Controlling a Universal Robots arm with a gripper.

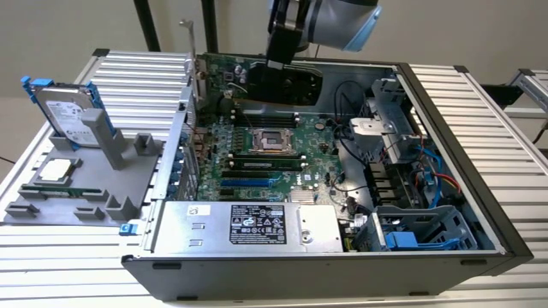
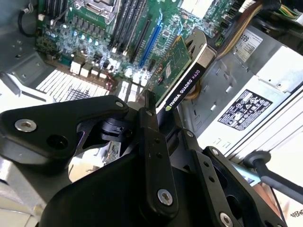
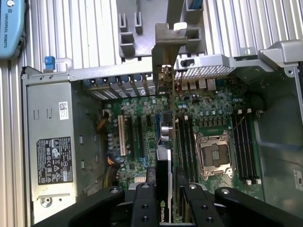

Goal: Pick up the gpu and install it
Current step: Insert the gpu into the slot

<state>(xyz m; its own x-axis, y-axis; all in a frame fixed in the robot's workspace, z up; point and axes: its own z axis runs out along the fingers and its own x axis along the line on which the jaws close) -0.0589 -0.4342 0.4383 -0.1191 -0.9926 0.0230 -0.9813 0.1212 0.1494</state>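
Note:
The gpu (image 1: 276,83), a green card with a black cooler and a silver end bracket, hangs tilted above the far part of the motherboard (image 1: 319,149) inside the open computer case (image 1: 445,115). My gripper (image 1: 276,63) is shut on the card's upper edge. In the first wrist view the gpu (image 3: 165,130) shows edge-on between my fingers (image 3: 142,201). There it runs over the expansion slots beside the memory slots, and its bracket (image 3: 168,47) reaches the case's rear wall. In the second wrist view the gpu (image 2: 183,85) shows its black cooler edge above the blue slot (image 2: 150,38).
A silver hard drive with blue rails (image 1: 68,115) stands in a grey parts holder (image 1: 102,192) at the exterior view's left. The power supply (image 1: 248,224) fills the case's near side. The CPU socket (image 1: 274,138), cables (image 1: 428,179) and a drive cage (image 1: 419,234) are also inside.

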